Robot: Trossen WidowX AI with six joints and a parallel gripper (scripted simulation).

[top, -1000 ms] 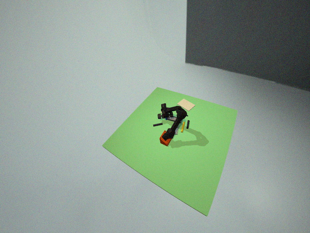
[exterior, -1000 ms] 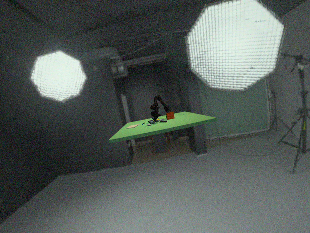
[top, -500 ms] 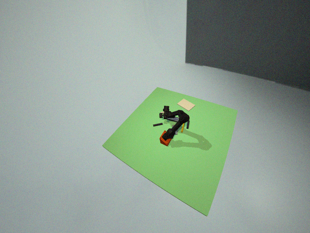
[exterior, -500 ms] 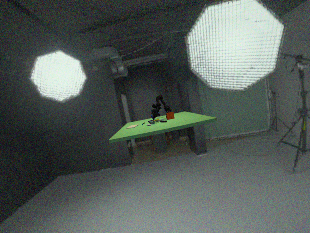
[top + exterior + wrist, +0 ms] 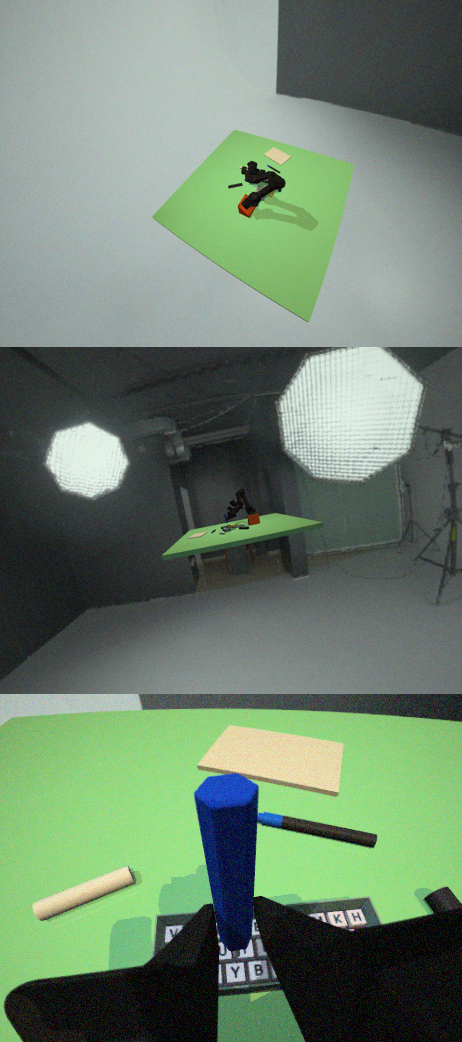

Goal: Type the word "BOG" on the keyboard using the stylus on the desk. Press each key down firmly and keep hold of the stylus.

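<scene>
My gripper (image 5: 234, 909) is shut on the blue stylus (image 5: 228, 854), which stands upright between the black fingers. The stylus also shows as a small blue stick below the arm in the exterior view (image 5: 225, 518). Below the fingers lies the dark keyboard (image 5: 350, 916) with pale keys; the keys Y and B show just under the stylus tip, and K and H at the far right. The fingers hide most of the keyboard. In the top view the arm (image 5: 261, 179) bends low over the green desk (image 5: 223, 238).
A beige flat pad (image 5: 275, 756) (image 5: 277, 155) lies beyond the keyboard. A black pen with a blue cap (image 5: 320, 828) (image 5: 274, 168) lies between them. A beige cylinder (image 5: 82, 893) lies left. A black stick (image 5: 235, 185) and the orange base block (image 5: 245, 210) (image 5: 253, 519) are near.
</scene>
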